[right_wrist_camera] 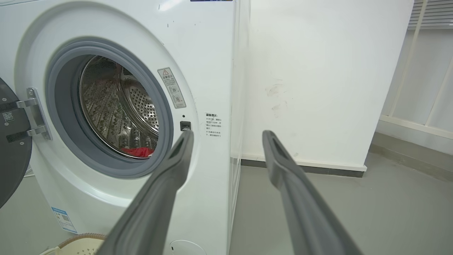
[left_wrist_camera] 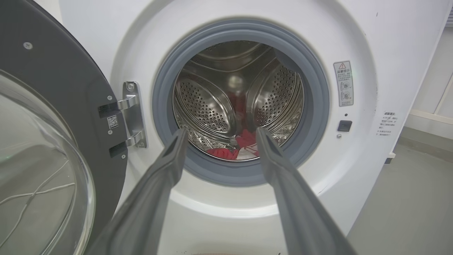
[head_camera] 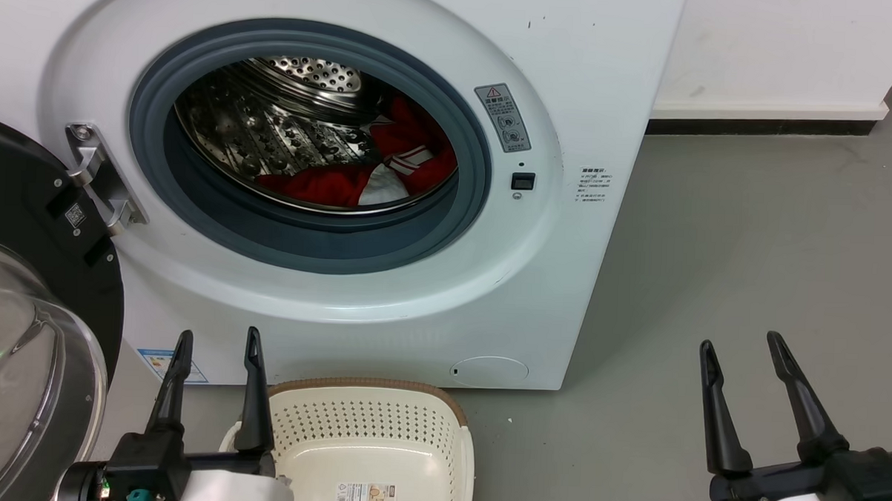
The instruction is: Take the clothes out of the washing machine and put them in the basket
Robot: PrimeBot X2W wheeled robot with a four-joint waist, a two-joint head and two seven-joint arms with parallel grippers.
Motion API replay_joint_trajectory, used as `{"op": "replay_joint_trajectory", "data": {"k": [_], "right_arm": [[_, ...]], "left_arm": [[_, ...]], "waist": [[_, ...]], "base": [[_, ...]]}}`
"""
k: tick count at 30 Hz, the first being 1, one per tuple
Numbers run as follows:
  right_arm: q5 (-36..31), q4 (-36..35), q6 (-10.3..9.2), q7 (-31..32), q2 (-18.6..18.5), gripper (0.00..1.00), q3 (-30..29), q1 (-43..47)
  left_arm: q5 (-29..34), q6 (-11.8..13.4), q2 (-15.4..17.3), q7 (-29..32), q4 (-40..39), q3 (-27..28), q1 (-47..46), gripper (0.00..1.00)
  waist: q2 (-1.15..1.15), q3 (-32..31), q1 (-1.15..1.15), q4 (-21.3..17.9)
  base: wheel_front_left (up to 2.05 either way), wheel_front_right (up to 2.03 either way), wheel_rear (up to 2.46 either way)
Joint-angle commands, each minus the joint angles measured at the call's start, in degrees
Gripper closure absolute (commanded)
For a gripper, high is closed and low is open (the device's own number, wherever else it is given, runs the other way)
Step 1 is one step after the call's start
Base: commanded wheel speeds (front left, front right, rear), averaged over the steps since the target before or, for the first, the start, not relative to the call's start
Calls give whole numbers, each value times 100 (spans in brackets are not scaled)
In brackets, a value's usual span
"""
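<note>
Soft, limp clothes (head_camera: 322,185) likely pinch best at a raised fold; left gripper (head_camera: 219,333) and right gripper (head_camera: 739,341) both spread, empty.

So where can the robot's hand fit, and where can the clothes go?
Through the seal, above the clothes, the drum is open. The basket holds just a label. Bare floor lies right of the washing machine. Crowded: the door beside the left gripper.

Machine (head_camera: 608,63): white shell, smooth, glossy. Seal (head_camera: 320,252): grey rubber, matt. Drum (head_camera: 272,137): steel, perforated, mirror-bright. Clothes (head_camera: 322,185): soft red cloth, crumpled. Door (head_camera: 11,384): clear glass, black plastic rim. Hinge (head_camera: 100,175): bright metal. Basket (head_camera: 369,426): cream plastic, perforated, matt; woven-look brown rim. Floor (head_camera: 750,254): grey, smooth, matt.
</note>
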Motion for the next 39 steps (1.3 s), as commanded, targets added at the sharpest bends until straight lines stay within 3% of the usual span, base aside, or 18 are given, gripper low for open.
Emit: {"op": "replay_joint_trajectory", "data": {"k": [1,32,39], "right_arm": [[-108,-53,-3,-40,-17,0,16,50],[32,20,-3,-57,-15,0,5,7],[-12,-56,-3,-56,-14,0,76,-272]], "left_arm": [[98,22,-4,-35,-29,-4,60,0],[-13,2,-5,-55,256,36,6,0],[-53,-330,0,-55,676,151,-628,0]], "waist": [[0,-1,0,-1],[0,34,0,-39],[0,409,0,-137]], "base": [[0,0,0],[0,0,0],[0,0,0]]}}
